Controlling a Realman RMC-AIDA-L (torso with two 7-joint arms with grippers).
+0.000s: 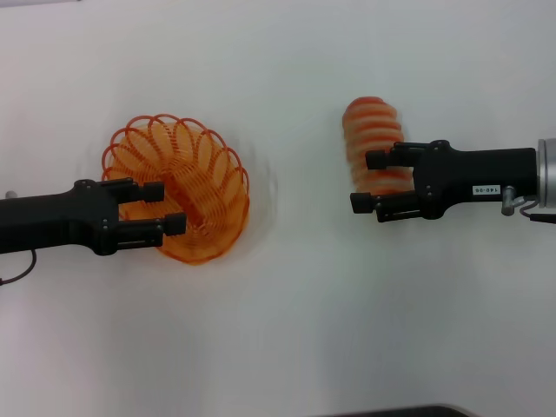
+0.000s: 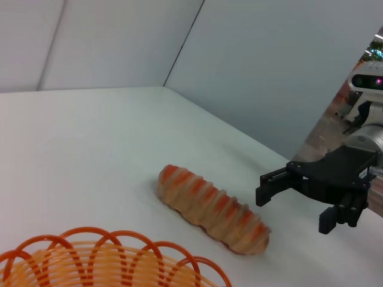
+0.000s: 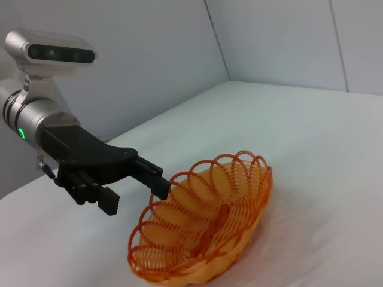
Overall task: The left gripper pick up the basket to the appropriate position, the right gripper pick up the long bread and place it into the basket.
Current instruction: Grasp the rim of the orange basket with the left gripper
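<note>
The orange wire basket (image 1: 193,169) sits on the white table at the left; it also shows in the left wrist view (image 2: 90,257) and the right wrist view (image 3: 209,221). My left gripper (image 1: 165,208) is open at the basket's left rim, both fingers reaching past the rim over the basket's inside, as the head view shows. The long bread (image 1: 372,129) lies at the right, striped orange and tan, and shows in the left wrist view (image 2: 209,206). My right gripper (image 1: 367,182) is open, its fingers to either side of the bread's near end, a little above it (image 2: 296,206).
The white table (image 1: 287,330) spreads around both things, with a bare stretch between basket and bread. Grey walls stand behind it in the wrist views. A dark edge shows at the bottom of the head view (image 1: 408,412).
</note>
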